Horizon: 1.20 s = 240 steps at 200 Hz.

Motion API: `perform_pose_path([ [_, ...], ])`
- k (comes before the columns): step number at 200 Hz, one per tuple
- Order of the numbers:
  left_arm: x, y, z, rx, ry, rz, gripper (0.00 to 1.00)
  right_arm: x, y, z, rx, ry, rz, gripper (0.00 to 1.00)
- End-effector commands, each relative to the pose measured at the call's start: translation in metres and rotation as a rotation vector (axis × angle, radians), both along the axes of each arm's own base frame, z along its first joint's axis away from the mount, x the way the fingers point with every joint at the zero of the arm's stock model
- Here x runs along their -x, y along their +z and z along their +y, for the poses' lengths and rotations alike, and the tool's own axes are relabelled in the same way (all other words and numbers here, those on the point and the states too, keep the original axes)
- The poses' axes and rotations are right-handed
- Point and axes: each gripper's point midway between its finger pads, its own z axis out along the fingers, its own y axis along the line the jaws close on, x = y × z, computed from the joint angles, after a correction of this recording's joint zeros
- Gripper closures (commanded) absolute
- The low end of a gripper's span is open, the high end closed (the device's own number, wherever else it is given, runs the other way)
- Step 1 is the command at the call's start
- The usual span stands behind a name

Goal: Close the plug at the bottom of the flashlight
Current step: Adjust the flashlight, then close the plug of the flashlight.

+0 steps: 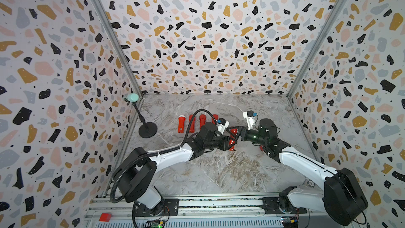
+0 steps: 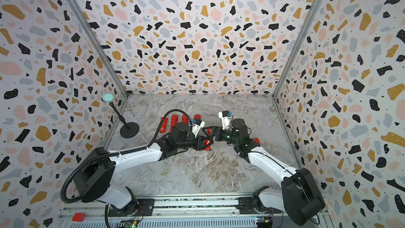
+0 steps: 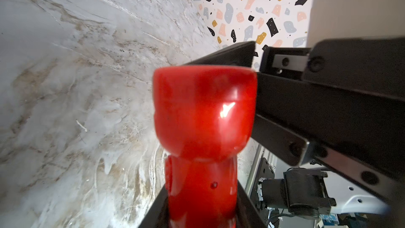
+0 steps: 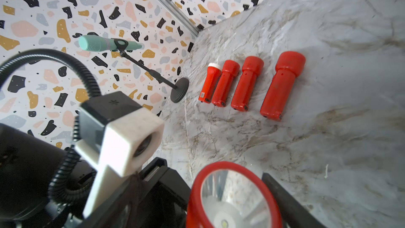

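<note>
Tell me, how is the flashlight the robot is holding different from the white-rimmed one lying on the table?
The held flashlight sits clamped in the left gripper; the white-rimmed flashlight lies loose on the table. The held flashlight's head rim is red; the white-rimmed flashlight's is white. Both have red bodies with a wider head.

Both top views: bright, even, diffuse light; shadows soft, faint one under the mic stand base (image 1: 148, 130) left of centre. Heavy wide-angle bend, wall seams splay toward the upper corners. Left wrist view: flashlight (image 3: 205, 115) too close, soft, white glare spot on its head; marble table (image 3: 65, 84) smeared behind. Right wrist view: near camera housing (image 4: 122, 137) blurred (far flashlights (image 4: 247, 84) reasonably sharp), edges stretched.
</note>
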Motion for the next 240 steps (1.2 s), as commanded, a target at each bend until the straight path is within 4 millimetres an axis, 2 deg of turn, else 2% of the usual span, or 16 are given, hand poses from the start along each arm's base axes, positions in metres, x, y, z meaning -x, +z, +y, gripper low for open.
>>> perform_pose_path([
  [1, -0.019, 0.013, 0.005, 0.035, 0.096, 0.022, 1.00, -0.009, 0.046, -0.023, -0.070, -0.070, -0.081, 0.07],
  [19, -0.037, 0.014, 0.021, 0.073, 0.207, 0.097, 1.00, -0.013, 0.056, -0.049, -0.120, -0.142, -0.087, 0.04],
  [32, -0.052, 0.020, 0.035, 0.170, 0.294, 0.177, 1.00, -0.009, 0.061, -0.062, -0.178, -0.172, -0.098, 0.03],
  [55, -0.069, 0.038, 0.057, 0.399, 0.408, 0.297, 1.00, 0.010, 0.064, -0.067, -0.311, -0.172, -0.114, 0.01],
  [69, -0.072, 0.054, 0.061, 0.541, 0.422, 0.341, 1.00, 0.021, 0.061, -0.069, -0.421, -0.177, -0.089, 0.01],
  [91, -0.073, 0.083, 0.062, 0.768, 0.384, 0.381, 1.00, 0.038, 0.058, -0.061, -0.539, -0.187, -0.067, 0.02],
  [118, -0.075, 0.097, 0.068, 0.947, 0.368, 0.428, 1.00, 0.055, 0.057, -0.041, -0.619, -0.198, -0.026, 0.02],
  [149, -0.075, 0.093, 0.074, 1.016, 0.387, 0.438, 1.00, 0.059, 0.045, -0.023, -0.712, -0.206, 0.106, 0.06],
  [172, -0.072, 0.088, 0.078, 1.041, 0.404, 0.438, 1.00, 0.052, 0.027, -0.019, -0.754, -0.244, 0.220, 0.14],
  [234, -0.066, 0.083, 0.072, 1.086, 0.396, 0.457, 1.00, 0.031, 0.019, 0.006, -0.765, -0.238, 0.264, 0.28],
  [240, -0.065, 0.082, 0.072, 1.087, 0.395, 0.457, 1.00, 0.031, 0.025, 0.008, -0.785, -0.223, 0.252, 0.29],
])
